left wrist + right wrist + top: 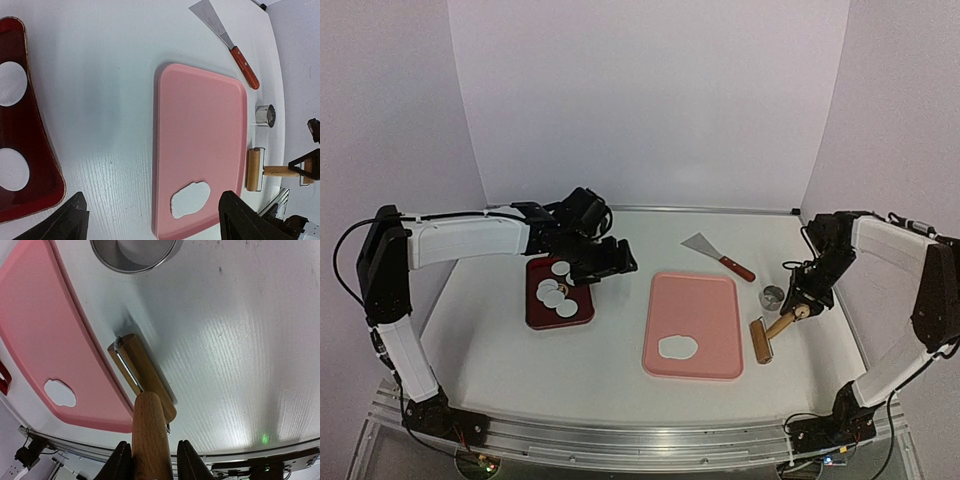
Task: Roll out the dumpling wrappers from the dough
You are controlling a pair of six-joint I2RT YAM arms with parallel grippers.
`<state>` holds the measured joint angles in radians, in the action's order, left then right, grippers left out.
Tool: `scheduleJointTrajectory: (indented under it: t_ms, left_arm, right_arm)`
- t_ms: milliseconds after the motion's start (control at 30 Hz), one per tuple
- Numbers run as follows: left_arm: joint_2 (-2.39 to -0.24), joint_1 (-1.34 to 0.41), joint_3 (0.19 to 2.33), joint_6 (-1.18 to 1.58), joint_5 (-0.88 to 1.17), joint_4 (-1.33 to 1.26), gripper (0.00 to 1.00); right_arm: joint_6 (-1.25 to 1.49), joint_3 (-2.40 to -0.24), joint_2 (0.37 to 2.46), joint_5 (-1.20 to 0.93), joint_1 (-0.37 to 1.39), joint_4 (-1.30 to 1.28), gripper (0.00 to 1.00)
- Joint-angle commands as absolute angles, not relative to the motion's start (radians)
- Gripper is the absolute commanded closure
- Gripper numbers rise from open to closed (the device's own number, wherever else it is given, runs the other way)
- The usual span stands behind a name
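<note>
Wrappers (556,291) look mostly done, a handful of round discs sitting in the dark red tray (535,316). Only a ragged flat dough patch (677,347) is left on the pink board (698,300). Left gripper (613,262) hangs wide open and empty by the tray; right gripper (152,462) grips the roller (142,376) by its handle beside the board.

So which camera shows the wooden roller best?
The right wrist view: the roller fills the middle, its handle pinched by the right gripper. The top and left wrist views show it whole but tiny.
</note>
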<state>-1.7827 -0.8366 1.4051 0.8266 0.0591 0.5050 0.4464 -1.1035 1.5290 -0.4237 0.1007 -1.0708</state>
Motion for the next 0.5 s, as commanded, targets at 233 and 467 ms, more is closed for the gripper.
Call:
scheduleJointTrajectory:
  t_ms: [233,467]
  left_arm:
    - [-1.706,-0.838,1.310,0.838,0.063,0.426,0.14]
    - [-1.697,-0.838,1.283,0.852,0.064,0.403,0.15]
  right_arm:
    - [0.448,-1.062,1.591,-0.188,0.104,-0.987,0.44]
    - [0.444,-1.070,1.663,-0.115,0.104,-0.952,0.35]
